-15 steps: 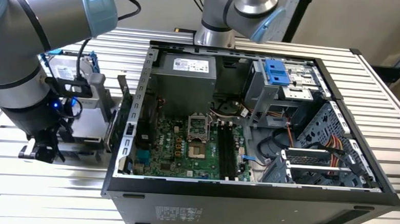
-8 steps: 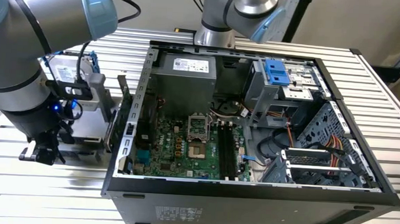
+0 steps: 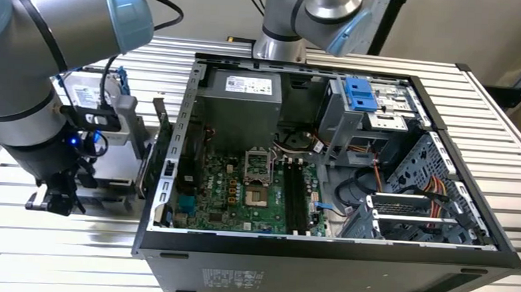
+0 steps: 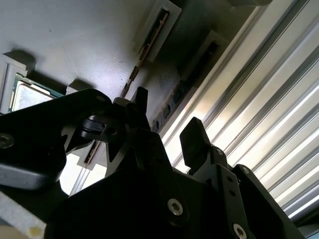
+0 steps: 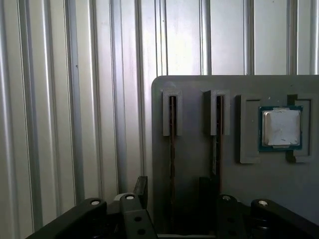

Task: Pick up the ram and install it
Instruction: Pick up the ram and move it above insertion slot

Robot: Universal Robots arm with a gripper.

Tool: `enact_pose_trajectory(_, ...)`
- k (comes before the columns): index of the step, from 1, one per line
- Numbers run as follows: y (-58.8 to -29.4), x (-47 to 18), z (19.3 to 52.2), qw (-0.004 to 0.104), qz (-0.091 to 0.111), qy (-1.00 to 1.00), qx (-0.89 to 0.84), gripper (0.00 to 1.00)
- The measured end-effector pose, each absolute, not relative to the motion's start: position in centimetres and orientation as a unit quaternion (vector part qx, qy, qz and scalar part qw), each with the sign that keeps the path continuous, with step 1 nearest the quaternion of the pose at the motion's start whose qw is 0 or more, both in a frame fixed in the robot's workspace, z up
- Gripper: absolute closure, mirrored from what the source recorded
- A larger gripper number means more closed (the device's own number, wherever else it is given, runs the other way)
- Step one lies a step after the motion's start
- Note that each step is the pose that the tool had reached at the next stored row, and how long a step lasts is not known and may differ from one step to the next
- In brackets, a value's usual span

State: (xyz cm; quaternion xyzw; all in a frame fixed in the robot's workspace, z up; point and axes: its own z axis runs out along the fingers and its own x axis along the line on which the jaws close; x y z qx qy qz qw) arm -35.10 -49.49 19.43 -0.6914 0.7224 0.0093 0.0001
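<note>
The ram (image 5: 172,149) stands on edge in a slot of the gray holder (image 5: 194,99), between the parted fingers of the gripper (image 5: 173,185). A second stick (image 5: 218,129) fills the next slot. A processor (image 5: 281,127) sits in the recess beyond.

ram (image 5: 172,144) edge-up in tray (image 5: 194,164) slot, processor (image 5: 281,128) in neighbouring recess

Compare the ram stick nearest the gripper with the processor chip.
The ram is long, thin, dark; the processor is small, square, silver-topped. The ram stands on edge in a slot; the processor lies flat in a recess. The ram lines up with the open gripper; the processor sits off to one side. Both sit in the grey holder.
</note>
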Motion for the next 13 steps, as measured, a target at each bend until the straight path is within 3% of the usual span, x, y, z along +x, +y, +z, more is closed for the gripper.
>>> enact_pose_trajectory(8, -49.49, -35.10, 19.37, 0.000, 0.009, 0.722, -0.691, 0.00)
enact_pose_trajectory(9, -49.49, -35.10, 19.37, 0.000, 0.009, 0.722, -0.691, 1.00)
enact_pose_trajectory(13, -49.49, -35.10, 19.36, 0.000, 0.009, 0.722, -0.691, 1.00)
